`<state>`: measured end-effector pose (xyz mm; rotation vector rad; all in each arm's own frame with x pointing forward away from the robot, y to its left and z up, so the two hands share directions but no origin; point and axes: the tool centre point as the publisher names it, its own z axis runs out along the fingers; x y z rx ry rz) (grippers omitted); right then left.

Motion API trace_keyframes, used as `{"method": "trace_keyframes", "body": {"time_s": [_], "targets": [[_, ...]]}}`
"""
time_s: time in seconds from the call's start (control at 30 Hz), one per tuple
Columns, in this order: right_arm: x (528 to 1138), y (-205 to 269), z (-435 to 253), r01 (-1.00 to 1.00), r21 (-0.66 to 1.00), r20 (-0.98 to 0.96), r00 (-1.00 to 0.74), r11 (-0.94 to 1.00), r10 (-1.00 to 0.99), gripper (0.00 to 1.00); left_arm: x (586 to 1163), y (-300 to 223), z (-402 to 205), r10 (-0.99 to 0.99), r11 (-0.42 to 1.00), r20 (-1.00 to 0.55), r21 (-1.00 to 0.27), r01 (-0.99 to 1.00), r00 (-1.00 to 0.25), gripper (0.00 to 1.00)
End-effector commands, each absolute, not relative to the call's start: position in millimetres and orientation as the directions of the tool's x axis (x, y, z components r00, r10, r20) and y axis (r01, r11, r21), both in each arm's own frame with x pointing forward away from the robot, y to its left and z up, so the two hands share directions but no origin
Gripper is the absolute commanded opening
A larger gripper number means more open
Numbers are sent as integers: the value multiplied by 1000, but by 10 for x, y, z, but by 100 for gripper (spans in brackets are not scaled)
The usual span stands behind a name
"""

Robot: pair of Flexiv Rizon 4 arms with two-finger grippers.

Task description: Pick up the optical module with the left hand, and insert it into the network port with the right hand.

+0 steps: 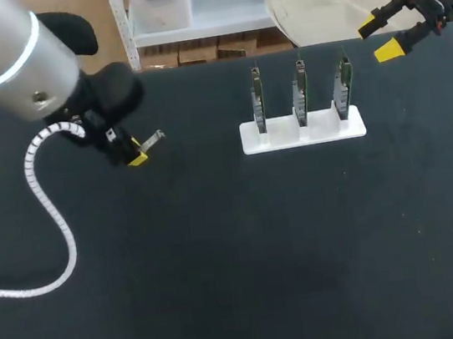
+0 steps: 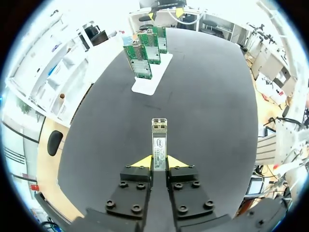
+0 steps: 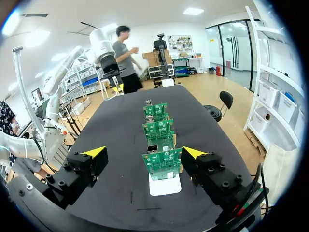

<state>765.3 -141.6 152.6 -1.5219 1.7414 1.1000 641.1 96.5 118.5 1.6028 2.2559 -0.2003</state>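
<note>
The optical module (image 2: 159,139), a slim silver bar with a label, sticks out ahead of my left gripper (image 2: 158,162), which is shut on its rear end. In the head view the module (image 1: 153,139) hangs well above the black table at the left, in the left gripper (image 1: 136,153). Three green circuit boards (image 1: 301,90) stand upright in a white holder (image 1: 303,131) right of the middle. My right gripper (image 1: 380,37) is open at the far right edge, behind the boards. In its own wrist view the right gripper (image 3: 145,153) stands wide open, with the nearest board (image 3: 162,164) just ahead of it.
The black table (image 1: 240,269) spreads wide in front of the white holder (image 3: 165,185). A coiled white cable (image 1: 54,219) hangs from my left arm over the table's left side. The board row (image 2: 146,53) lies far ahead of the module.
</note>
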Motion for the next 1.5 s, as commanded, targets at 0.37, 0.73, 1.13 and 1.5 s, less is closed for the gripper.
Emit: {"method": "trace_keyframes", "body": {"time_s": [0.37, 0.73, 1.13, 1.5], "targets": [[7634, -1413, 1524, -978, 207, -842, -186, 16, -506, 100, 6382, 999, 1176, 866, 344, -417, 95, 934, -276, 0], [7634, -1413, 1524, -978, 207, -842, -186, 16, -506, 100, 6721, 735, 1374, 851, 319, -486, 174, 932, -200, 0], [7634, -1413, 1524, -978, 207, -842, -186, 16, -506, 100, 7368, 343, 2009, 812, 261, -583, 344, 902, -12, 0], [7634, -1413, 1524, -978, 207, -842, -186, 16, -506, 100, 7622, -481, 2393, 649, 211, -747, 361, 908, 146, 0]]}}
